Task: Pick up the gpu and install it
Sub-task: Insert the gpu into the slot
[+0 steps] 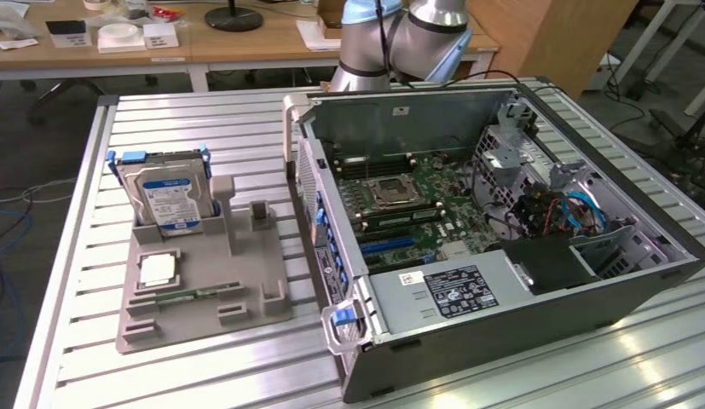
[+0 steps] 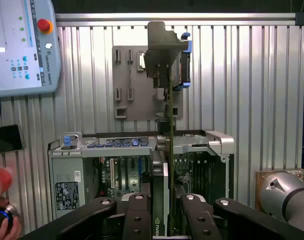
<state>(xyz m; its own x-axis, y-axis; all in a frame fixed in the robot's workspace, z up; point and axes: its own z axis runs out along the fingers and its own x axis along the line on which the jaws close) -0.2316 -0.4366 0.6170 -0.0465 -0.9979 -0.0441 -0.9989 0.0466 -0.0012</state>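
Observation:
In the wrist view my gripper [image 2: 164, 212] is shut on the gpu [image 2: 170, 117]. The card is seen edge-on, running straight out from between the black fingers [image 2: 137, 215]. Its silver end bracket [image 2: 161, 45] is at the far end. The card hangs high above the open computer case [image 2: 117, 170], roughly over the case's side wall and the grey holder [image 2: 134, 85]. In the exterior view the open case [image 1: 625, 281] lies on its side with the motherboard [image 1: 409, 204] exposed, and the arm's base [image 1: 403, 43] rises behind it.
The grey holder [image 1: 205, 281] beside the case carries an upright silver hard drive with a blue label [image 1: 164, 200], a processor [image 1: 157, 271] and a slim green memory stick [image 1: 199, 295]. A teach pendant [image 2: 17, 45] and a person's hand [image 2: 2, 200] show in the wrist view.

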